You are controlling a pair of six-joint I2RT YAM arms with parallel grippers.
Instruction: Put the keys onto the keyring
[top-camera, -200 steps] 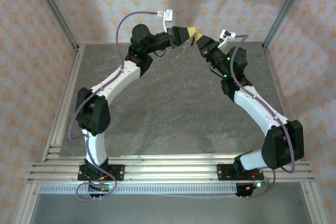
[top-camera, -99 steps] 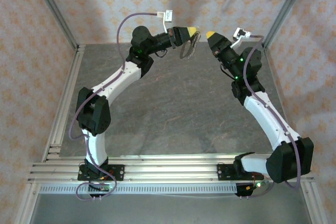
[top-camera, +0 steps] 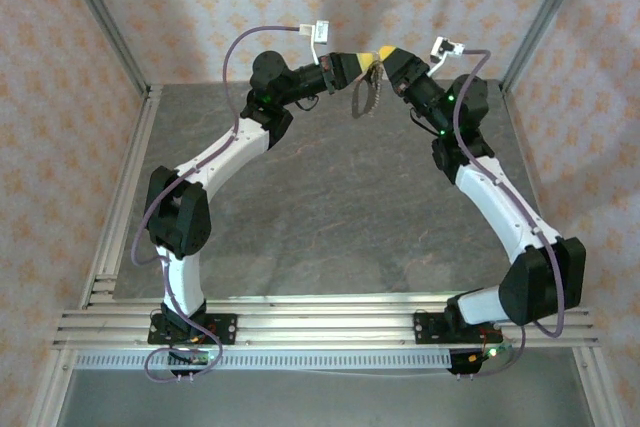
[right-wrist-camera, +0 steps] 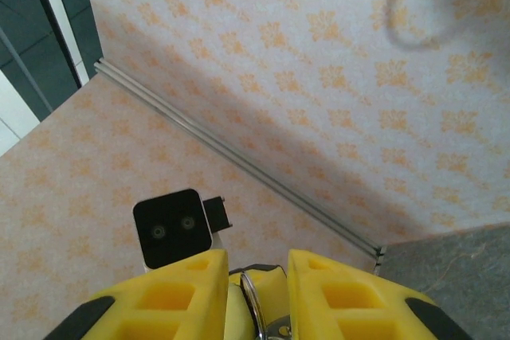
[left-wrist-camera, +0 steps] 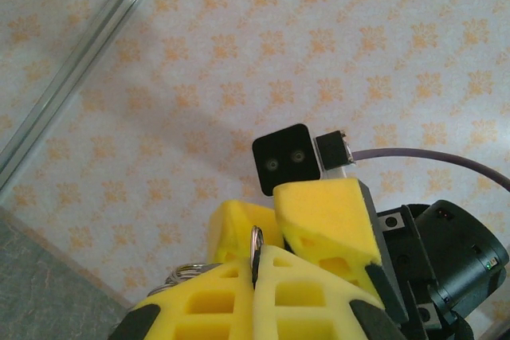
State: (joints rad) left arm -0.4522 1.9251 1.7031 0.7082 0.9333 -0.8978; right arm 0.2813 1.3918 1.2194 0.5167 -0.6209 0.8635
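Now: both claws meet at the ring

Here we see the left gripper point(left-wrist-camera: 255, 259) clamped tight on the keyring point(left-wrist-camera: 256, 240), the thin metal rim pinched between its yellow pads point(left-wrist-camera: 279, 268). The right gripper point(right-wrist-camera: 256, 267) faces it tip to tip, its jaws parted, the ring's rim standing in the gap without either pad visibly pressing it. Both claws sit high above the far edge of the table point(top-camera: 330, 207), and the rest of the keyring dangles beneath them, over that same far edge.

The keyring point(left-wrist-camera: 256, 246), a thin silvery loop, is held upright in the air; its beaded chain point(top-camera: 366, 99) hangs down.
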